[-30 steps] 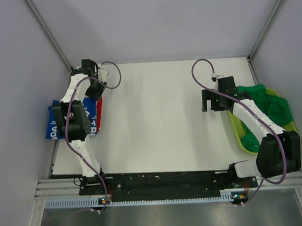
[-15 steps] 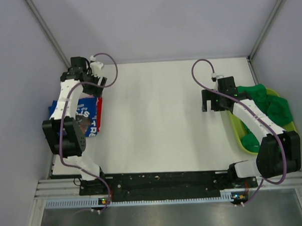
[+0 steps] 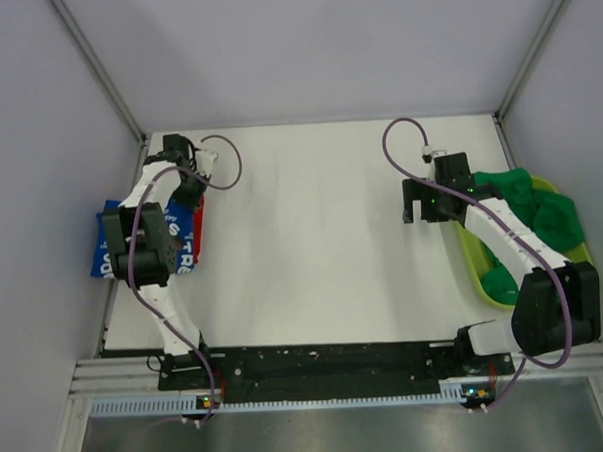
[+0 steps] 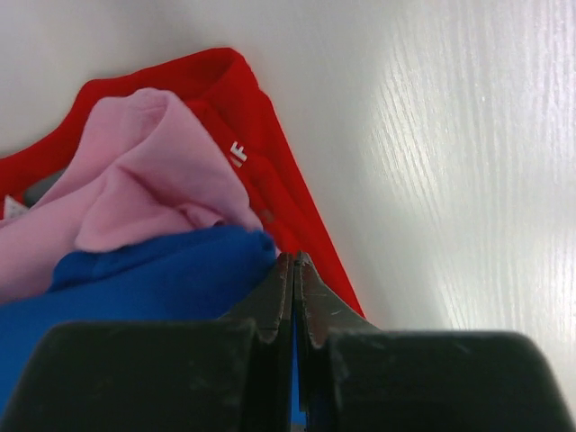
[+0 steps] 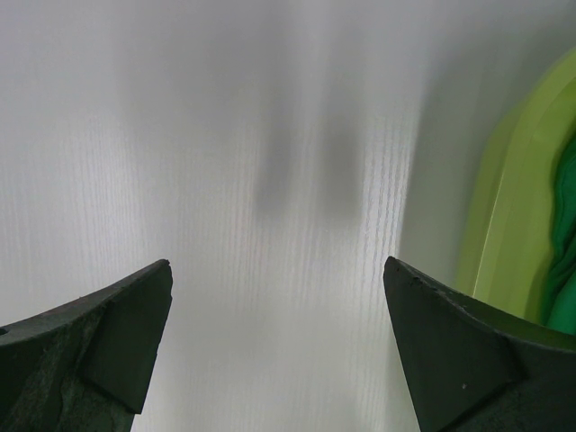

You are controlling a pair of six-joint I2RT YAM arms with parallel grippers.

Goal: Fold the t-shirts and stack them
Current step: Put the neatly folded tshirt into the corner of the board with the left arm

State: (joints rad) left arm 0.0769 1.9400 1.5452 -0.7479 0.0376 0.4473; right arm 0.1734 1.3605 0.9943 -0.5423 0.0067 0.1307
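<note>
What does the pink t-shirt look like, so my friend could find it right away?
Look to the left edge of the white table, where a small pile of shirts lies. The pink t-shirt pokes out between the red shirt and the royal-blue t-shirt; it is the pale, plain one, with no lettering showing.

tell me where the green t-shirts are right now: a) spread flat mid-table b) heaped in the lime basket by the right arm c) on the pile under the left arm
b: the green t-shirts lie heaped in the lime basket.
</note>
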